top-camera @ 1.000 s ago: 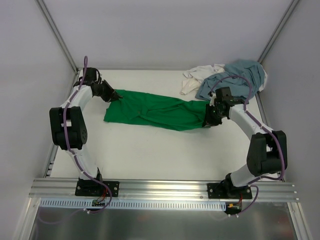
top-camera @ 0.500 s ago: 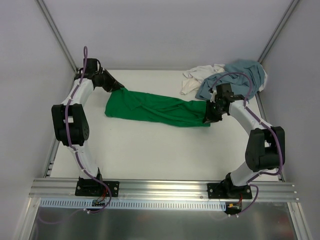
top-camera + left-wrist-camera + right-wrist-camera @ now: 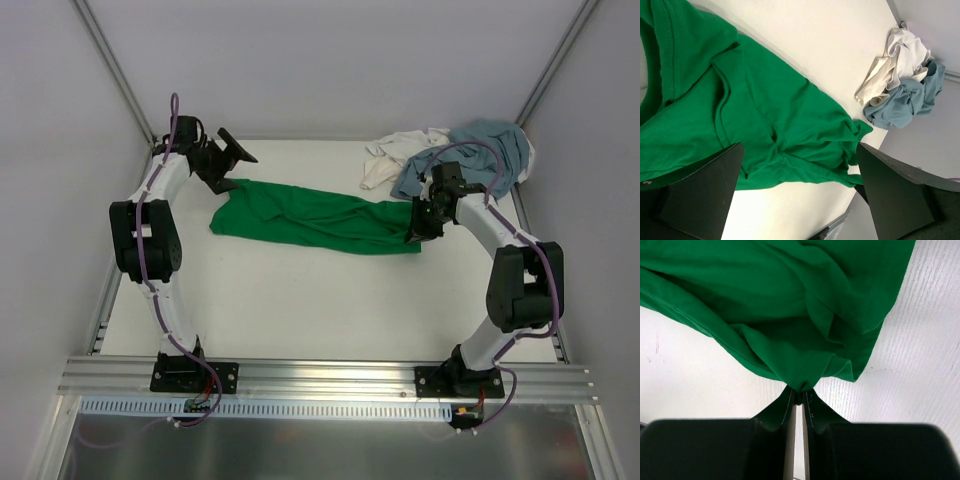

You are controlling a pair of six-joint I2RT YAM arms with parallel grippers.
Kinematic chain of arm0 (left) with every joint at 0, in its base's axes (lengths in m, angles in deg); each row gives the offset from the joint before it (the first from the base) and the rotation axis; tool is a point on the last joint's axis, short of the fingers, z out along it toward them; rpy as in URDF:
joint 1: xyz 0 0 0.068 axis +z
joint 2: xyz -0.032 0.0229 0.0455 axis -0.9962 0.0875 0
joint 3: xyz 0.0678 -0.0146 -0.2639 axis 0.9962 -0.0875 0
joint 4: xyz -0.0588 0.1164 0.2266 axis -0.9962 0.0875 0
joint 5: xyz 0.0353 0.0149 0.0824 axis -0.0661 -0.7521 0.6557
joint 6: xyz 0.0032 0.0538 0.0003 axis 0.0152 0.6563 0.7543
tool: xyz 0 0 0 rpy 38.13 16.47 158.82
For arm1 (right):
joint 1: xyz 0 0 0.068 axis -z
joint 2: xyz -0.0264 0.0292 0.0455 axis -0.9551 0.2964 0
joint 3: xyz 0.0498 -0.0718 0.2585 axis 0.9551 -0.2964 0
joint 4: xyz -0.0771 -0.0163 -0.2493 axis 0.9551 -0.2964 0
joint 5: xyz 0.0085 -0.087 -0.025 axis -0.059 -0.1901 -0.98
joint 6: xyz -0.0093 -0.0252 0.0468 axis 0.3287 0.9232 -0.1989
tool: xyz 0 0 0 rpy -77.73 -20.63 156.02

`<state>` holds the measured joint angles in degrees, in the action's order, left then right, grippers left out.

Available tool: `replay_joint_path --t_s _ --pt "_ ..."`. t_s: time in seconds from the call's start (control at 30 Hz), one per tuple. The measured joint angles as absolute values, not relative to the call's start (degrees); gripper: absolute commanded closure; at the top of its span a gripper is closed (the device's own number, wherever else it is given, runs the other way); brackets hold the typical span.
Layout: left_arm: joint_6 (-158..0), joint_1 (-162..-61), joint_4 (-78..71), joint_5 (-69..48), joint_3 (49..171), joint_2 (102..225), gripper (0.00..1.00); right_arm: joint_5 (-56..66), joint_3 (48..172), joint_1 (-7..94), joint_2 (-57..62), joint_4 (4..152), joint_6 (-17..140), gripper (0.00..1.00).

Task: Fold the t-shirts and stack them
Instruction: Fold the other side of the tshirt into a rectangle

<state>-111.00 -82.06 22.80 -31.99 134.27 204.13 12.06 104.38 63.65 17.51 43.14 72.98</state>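
Across the table [image 3: 300,300], the green t-shirt [image 3: 310,215] lies stretched, its three-o'clock end clamped tight by the right gripper [image 3: 798,399]. The left gripper [image 3: 236,170] hangs at ten o'clock, jaws wide apart, empty. The grey-blue t-shirt [image 3: 485,148] and white t-shirt [image 3: 388,157] sit heaped at one o'clock.

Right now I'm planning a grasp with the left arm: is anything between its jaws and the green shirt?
Nothing visible does. The left gripper hangs open over one end of the green t-shirt; the grey-blue t-shirt and white t-shirt lie bunched in the far right corner.
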Motion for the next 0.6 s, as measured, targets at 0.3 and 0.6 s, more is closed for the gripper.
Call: replay_joint_path --t_s 0.3,0.6 --pt "-109.6 -82.3 23.5 -32.0 134.1 203.9 0.01 12.1 104.4 63.7 18.1 43.1 73.0 1.0" --pt "-108.2 -83.2 24.9 -32.1 131.0 198.0 0.01 12.0 107.8 64.7 22.7 43.1 73.0 0.99"
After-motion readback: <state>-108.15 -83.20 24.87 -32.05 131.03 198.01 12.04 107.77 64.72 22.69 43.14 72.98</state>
